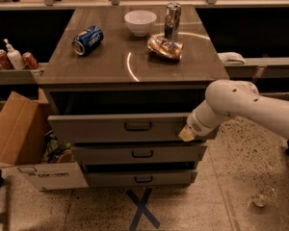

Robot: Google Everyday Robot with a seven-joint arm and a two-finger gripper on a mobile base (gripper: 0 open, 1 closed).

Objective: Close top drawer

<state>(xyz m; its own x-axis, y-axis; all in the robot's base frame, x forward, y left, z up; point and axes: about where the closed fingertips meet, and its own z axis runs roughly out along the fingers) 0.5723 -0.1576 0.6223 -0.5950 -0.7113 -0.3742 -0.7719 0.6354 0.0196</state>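
A wide grey cabinet (135,69) fills the centre of the frame, seen from above and in front, its flat brown top running from mid-frame to the upper edge. A white robot arm (250,105) enters from the right edge and bends down and left toward the cabinet's front.

The top drawer (96,128), just under the cabinet top, stands pulled out toward the viewer, with a dark gap showing its deep box behind the flat front panel. Its small dark bar handle (138,126) sits at centre. Below it are two shorter drawers (106,154), both slightly proud of the cabinet.

At lower left, an open cardboard box (14,129) rests beside the cabinet.

The gripper (187,134), a pale yellowish tip at the arm's end, touches the right part of the top drawer's front panel, well right of the handle. Whether it is open or closed cannot be told, and it appears to hold nothing.

On the cabinet top are a white bowl (140,22), an upright silver can (172,20), a crumpled gold wrapper (164,47) and a blue can (87,40) lying on its side.

The pushing step seems under way. The next move likely calls for a steady, straight push away from the viewer until the panel sits flush.
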